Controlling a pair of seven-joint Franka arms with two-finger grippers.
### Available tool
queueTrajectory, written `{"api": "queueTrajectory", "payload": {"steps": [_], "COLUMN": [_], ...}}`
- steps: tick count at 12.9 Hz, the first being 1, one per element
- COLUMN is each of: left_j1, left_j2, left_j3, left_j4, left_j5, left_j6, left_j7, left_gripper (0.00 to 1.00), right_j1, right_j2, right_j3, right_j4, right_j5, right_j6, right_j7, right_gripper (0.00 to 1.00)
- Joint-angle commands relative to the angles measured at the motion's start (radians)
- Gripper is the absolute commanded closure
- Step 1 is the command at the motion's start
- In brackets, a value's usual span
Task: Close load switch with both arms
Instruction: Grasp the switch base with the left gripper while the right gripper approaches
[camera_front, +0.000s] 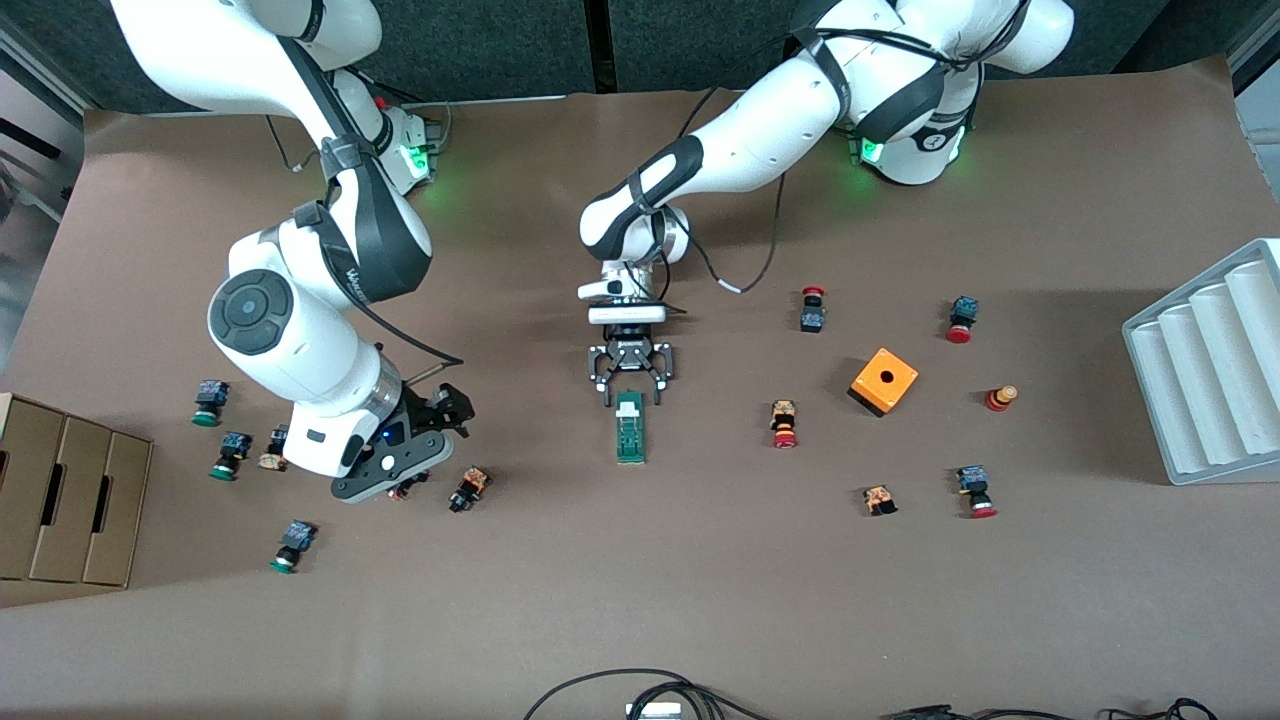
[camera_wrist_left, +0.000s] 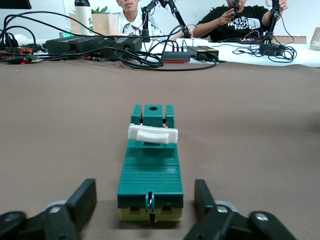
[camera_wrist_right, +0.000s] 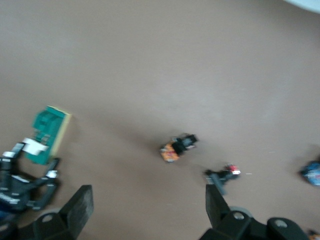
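On brown paper, both tools gape: left tool (camera_front: 631, 388) straddling load switch (camera_front: 629, 428), right tool (camera_front: 415, 465) seemingly aloft

Brown paper-covered table (camera_front: 640, 600), dark wall panels (camera_front: 480, 45)

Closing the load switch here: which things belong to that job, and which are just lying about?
Job: load switch; left gripper, open around its end; right gripper, open, over scattered push buttons.

Lying about: orange box; push buttons; grey tray; cardboard boxes.
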Motion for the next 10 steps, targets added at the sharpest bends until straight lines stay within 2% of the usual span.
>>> {"api": "queueTrajectory", "payload": {"steps": [1,4,5,7,10], "left_j1": [-0.015,-0.015,-0.015,-0.016,-0.030], "left_j2": [0.017,0.015,0.015,0.017,0.032], "left_j3": [0.010,0.010,0.010,0.010,0.011], "left_j4": [0.018,0.026,0.026,0.026,0.026], "left_j5": [0.016,0.015,0.016,0.016,0.027], "left_j6": [-0.019,-0.019,-0.019,-0.019,-0.019], "left_j7": [-0.011,-0.048,-0.053,-0.053,-0.021], "left_gripper": [0.23,0.25,0.25,0.25,0.24], "right_j1": [0.008,0.043,0.041,0.041,0.049], "right_j2": [0.045,0.054,0.053,0.054,0.088], "right_j3": [-0.007,-0.010,-0.008,-0.007,-0.005], "right_j4": [0.020,0.020,0.020,0.020,0.020], "right_j5": [0.099,0.092,0.067,0.013,0.019], "right_j6": [0.016,0.048,0.048,0.051,0.068], "right_j7": [0.129,0.214,0.167,-0.040,-0.355], "right_gripper": [0.00,0.00,0.00,0.00,0.00]}}
